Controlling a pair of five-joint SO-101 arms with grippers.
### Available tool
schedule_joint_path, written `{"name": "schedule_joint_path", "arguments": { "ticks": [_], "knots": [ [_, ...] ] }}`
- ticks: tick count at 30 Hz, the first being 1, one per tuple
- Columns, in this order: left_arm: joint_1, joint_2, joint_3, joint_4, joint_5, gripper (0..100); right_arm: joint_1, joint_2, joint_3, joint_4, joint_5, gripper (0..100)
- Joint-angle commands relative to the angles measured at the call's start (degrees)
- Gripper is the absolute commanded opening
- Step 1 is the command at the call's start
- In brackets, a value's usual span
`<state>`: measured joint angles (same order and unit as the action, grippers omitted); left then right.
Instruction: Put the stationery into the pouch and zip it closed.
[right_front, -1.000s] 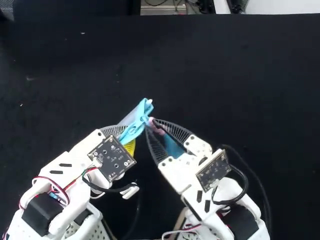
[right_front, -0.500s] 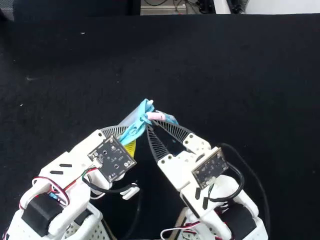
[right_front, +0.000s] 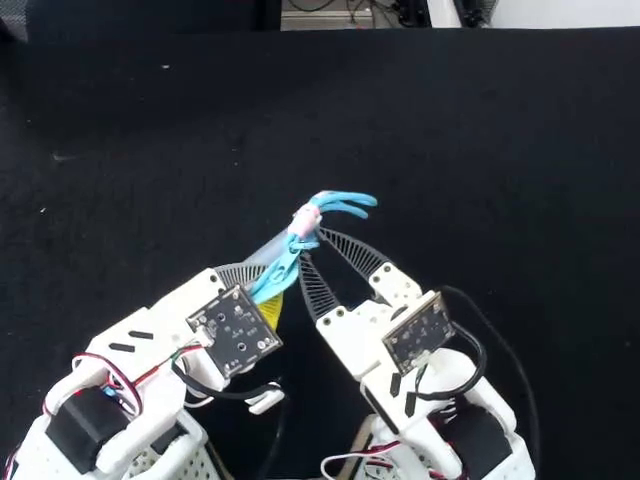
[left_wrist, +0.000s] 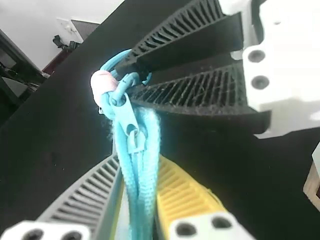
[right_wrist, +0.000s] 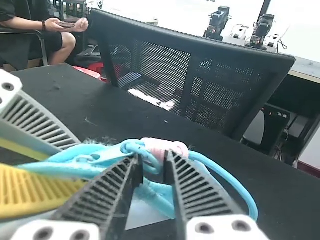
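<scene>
Most of the pouch (right_front: 262, 250) is hidden between the two arms, a little toward 6 o'clock from the middle of the black table (right_front: 450, 130) — just its blue zip edge and a bit of pale side can be seen, and what is inside cannot be made out. That edge is pinched tight by the left claw (right_front: 262, 285), which comes in from 7 o'clock. The right claw (right_front: 308, 245), from 5 o'clock, is closing on the blue cord (right_front: 345, 205) by the pink bead (right_front: 305, 218); the cord's loop sticks out toward 2 o'clock. The zip slider (left_wrist: 127, 120) is seen just beside the bead — how far the zip is done up cannot be told. The tiny marks on the camera boards (right_front: 235, 330) are too small to be read.
</scene>
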<state>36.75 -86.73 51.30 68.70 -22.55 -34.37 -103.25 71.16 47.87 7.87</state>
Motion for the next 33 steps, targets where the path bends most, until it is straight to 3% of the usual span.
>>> {"name": "schedule_joint_path", "arguments": {
  "ticks": [1,24,33],
  "knots": [
    [1.8,0.0,-0.22,0.35,0.35,3,0.79,-7.96,-0.4,-0.7,0.44,1.0],
    [1.8,-0.44,-0.31,0.62,0.18,3,2.81,-7.25,-0.04,-0.35,-0.09,1.1],
    [1.8,-0.44,-0.31,0.62,0.26,3,11.78,-3.47,-0.4,-4.04,-6.51,1.1]
  ]
}}
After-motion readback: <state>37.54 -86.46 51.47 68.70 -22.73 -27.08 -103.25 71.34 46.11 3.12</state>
